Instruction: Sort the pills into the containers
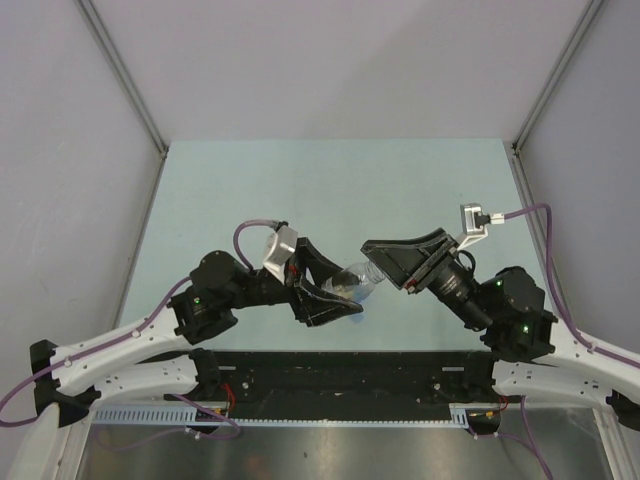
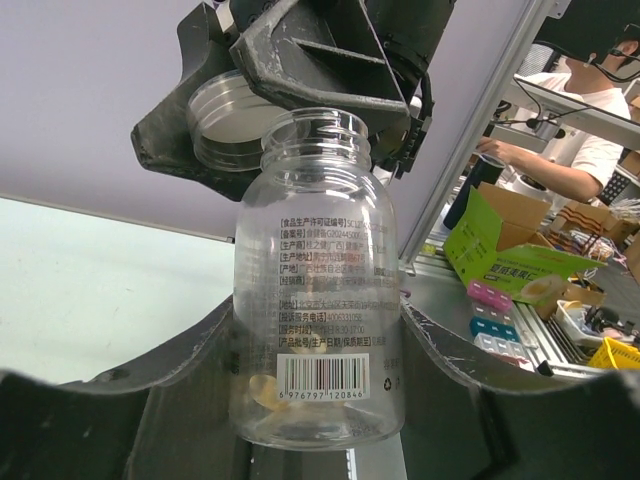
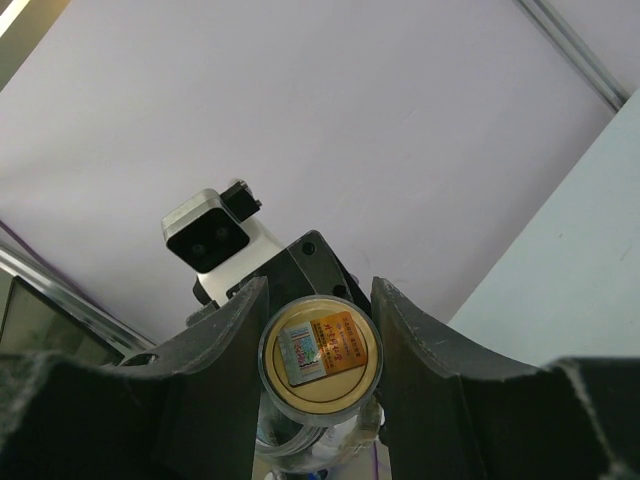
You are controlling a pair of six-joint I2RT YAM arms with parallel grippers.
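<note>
— Where are the pills?
— At the bottom of the clear bottle, its mouth uncapped. The left gripper clamps it above the table's near middle.
— The right gripper?
— Closed on the cap, just beside the mouth. Both arms bend inward and meet, with open table beyond.

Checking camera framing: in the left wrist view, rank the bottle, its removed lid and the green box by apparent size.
1. bottle, clearly largest.
2. green box, though it sits far behind.
3. lid.
</note>
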